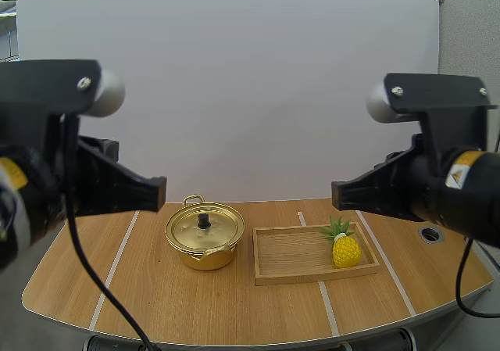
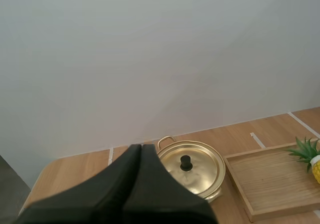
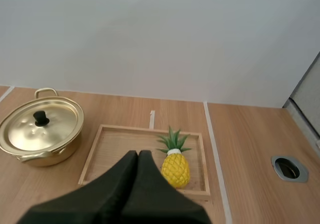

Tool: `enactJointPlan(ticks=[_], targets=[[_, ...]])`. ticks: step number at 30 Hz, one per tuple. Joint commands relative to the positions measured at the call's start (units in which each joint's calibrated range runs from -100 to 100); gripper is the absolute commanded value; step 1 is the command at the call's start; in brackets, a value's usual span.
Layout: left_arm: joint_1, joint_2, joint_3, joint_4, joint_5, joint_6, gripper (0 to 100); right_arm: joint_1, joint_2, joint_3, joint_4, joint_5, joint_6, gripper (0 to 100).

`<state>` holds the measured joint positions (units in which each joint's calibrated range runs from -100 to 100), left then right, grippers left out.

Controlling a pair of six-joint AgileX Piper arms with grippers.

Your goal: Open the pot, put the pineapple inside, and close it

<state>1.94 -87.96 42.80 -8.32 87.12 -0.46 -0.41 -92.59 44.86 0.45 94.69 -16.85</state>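
Jaws clenched empty on left gripper [image 2: 140, 147] and right gripper [image 3: 137, 153]. Pot [image 1: 205, 251] at 9 o'clock of tray [image 1: 289, 273]; lid [image 1: 187, 227] likely slick, pinch knob [image 1: 204, 220]. Pineapple [image 1: 346, 250] probably light, stiff: grip body.

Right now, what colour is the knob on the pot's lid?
Black knob, clearest in right wrist view.

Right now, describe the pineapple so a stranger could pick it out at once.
On the wooden table stands a gold pot with its lid on, and beside it a shallow wooden tray. The pineapple lies in the tray, at the end farthest from the pot. It is the only bright yellow thing, topped with a tuft of green leaves.
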Motion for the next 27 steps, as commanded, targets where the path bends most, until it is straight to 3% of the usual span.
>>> enactJointPlan(ticks=[1,8,22,24,25,27], targets=[[0.00,8.0,-0.1,-2.5,0.2,0.3,0,-0.1,10.9,-0.5,-0.1,2.0,0.0,0],[0.00,18.2,-0.1,-7.4,0.1,3.9,0,-0.1,20.3,-0.5,-0.1,2.0,0.4,0],[0.00,36.2,2.0,-7.5,-0.5,4.7,0,-0.1,29.4,-0.4,0.1,2.2,1.2,1],[0.00,37.4,2.0,-7.5,-0.7,4.7,0,-0.1,29.4,-0.4,0.2,2.2,1.2,19],[0.00,37.8,2.0,-7.5,-0.7,4.7,1,-0.1,29.4,-0.4,0.8,2.2,1.2,32],[0.00,37.8,2.2,-7.4,-1.8,4.7,6,-0.1,29.4,-0.4,1.8,2.2,1.2,48]])
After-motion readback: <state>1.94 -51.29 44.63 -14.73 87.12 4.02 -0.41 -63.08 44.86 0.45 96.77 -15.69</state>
